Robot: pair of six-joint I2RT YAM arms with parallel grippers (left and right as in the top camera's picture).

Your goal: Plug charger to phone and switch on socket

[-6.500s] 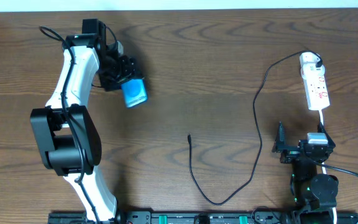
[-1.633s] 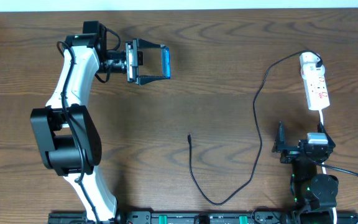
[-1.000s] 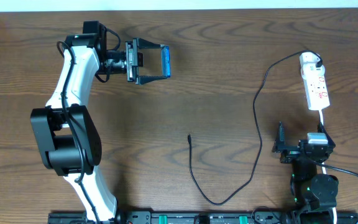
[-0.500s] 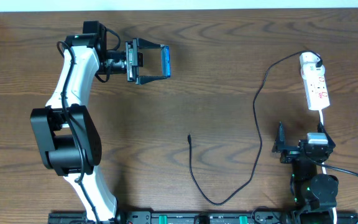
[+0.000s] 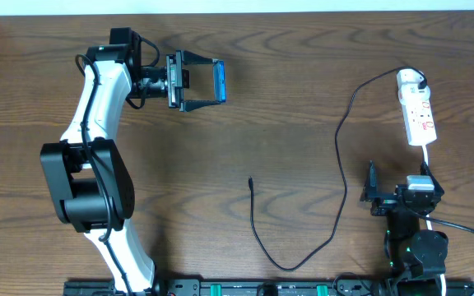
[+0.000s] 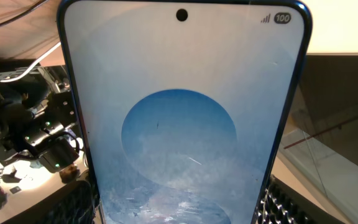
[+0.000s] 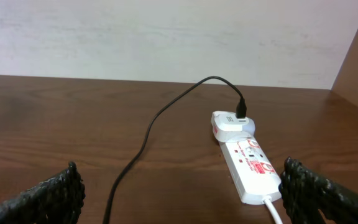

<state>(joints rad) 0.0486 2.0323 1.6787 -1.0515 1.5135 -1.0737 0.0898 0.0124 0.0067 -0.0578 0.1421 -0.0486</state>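
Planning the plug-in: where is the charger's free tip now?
Overhead view: the charger's tip lies on the table, near its middle, below and right of the phone.

- Left arm (image 5: 97, 99) is reaching up the left side of the desk (image 5: 286, 123), with its wrist pointing right.
- Left gripper (image 5: 218, 82) is clamping the phone (image 6: 182, 124), its jaws spread wide across it.
- Right arm (image 5: 415, 242) is sitting folded low at the near right edge.
- Right gripper (image 5: 398, 179) is pointing toward the far edge, its jaws gaping and holding nothing.
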